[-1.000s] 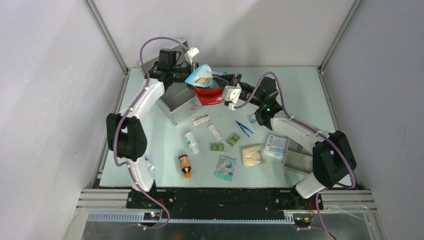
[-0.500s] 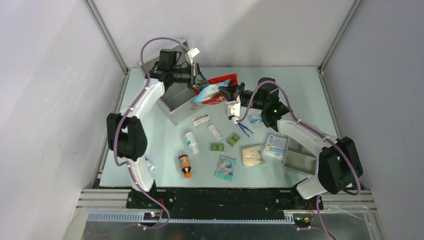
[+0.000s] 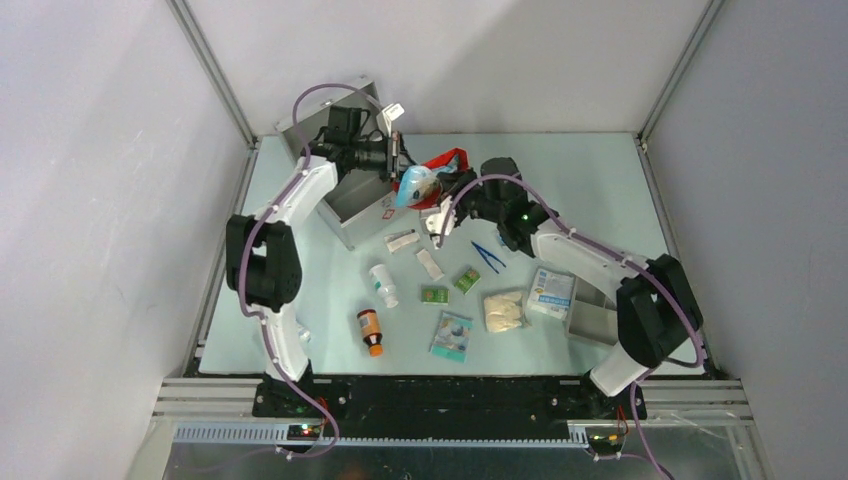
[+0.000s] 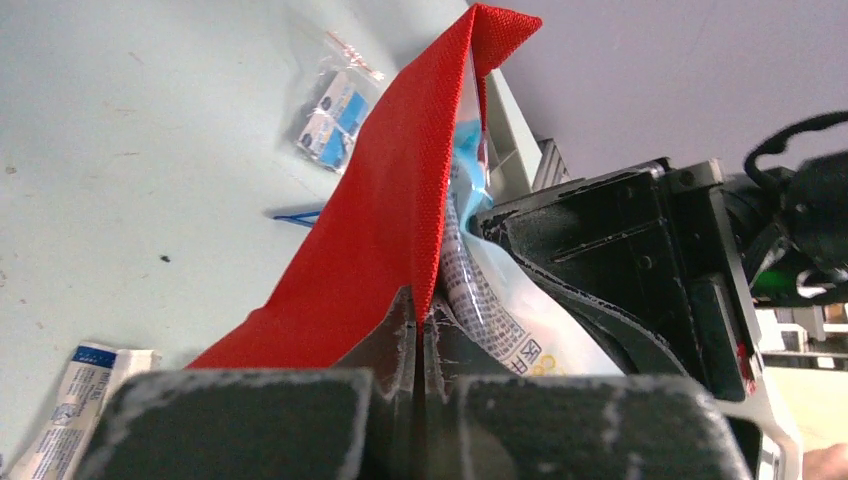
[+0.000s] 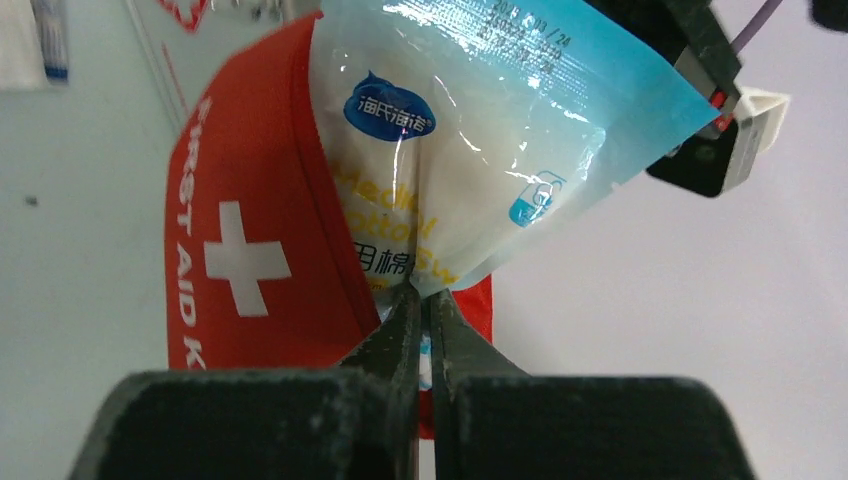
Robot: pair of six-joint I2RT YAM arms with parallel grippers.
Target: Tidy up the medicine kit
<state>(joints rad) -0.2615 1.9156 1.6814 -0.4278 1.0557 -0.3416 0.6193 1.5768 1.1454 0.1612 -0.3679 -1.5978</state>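
Left fingers (image 4: 385,345) pinch the red first aid pouch (image 4: 370,220); right fingers (image 5: 395,340) grip a cotton packet (image 5: 450,150) at its mouth. Behind, the open medicine kit (image 3: 352,205) stands far-left on the surface (image 3: 600,180). I judge the task early: a brown bottle (image 3: 371,331), tweezers (image 3: 489,256) and sachets lie outside.

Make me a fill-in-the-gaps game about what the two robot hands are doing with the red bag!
The left gripper pinches the edge of the ___ pouch.
The right gripper is clamped on a packet with a ___ top.
Beside its white cross, the pouch reads FIRST ___.
The brown bottle has an ___ cap.
Missing words: red, blue, AID, orange.
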